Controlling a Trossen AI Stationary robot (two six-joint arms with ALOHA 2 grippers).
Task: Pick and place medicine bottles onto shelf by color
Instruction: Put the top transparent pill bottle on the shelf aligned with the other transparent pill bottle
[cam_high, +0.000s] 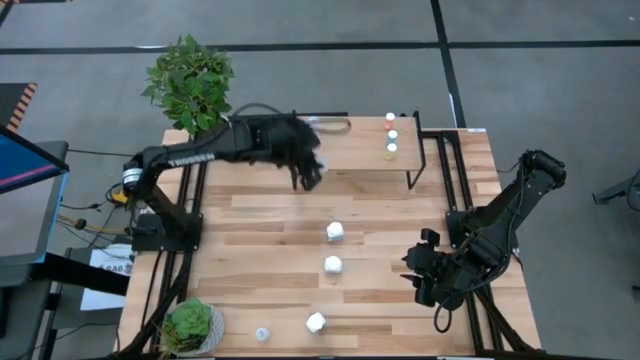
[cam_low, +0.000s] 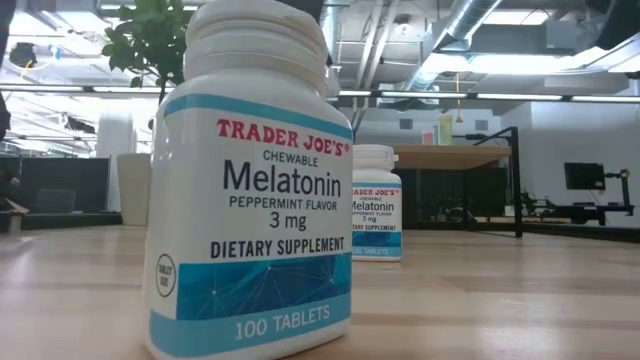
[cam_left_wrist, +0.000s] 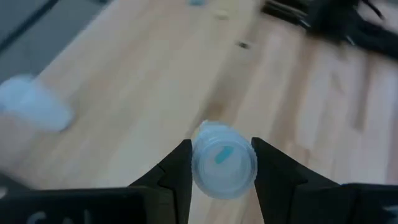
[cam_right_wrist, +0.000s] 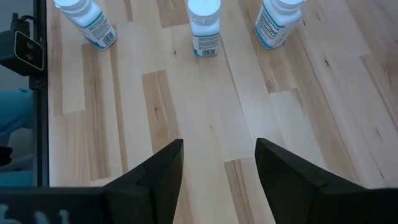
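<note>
Bottle (cam_left_wrist: 222, 160): small, pale bluish, translucent, teal mark on top, clamped between left gripper (cam_left_wrist: 221, 163) fingers; right gripper (cam_right_wrist: 219, 163) parted, idle.

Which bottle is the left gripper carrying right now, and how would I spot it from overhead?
Find the shelf at the table's far edge; the left gripper hangs by its front edge, left of the small bottles standing on it. Between its fingers sits a small pale bluish bottle. Unlike the three chunkier white bottles lined up mid-table, it is off the wood and clamped.
</note>
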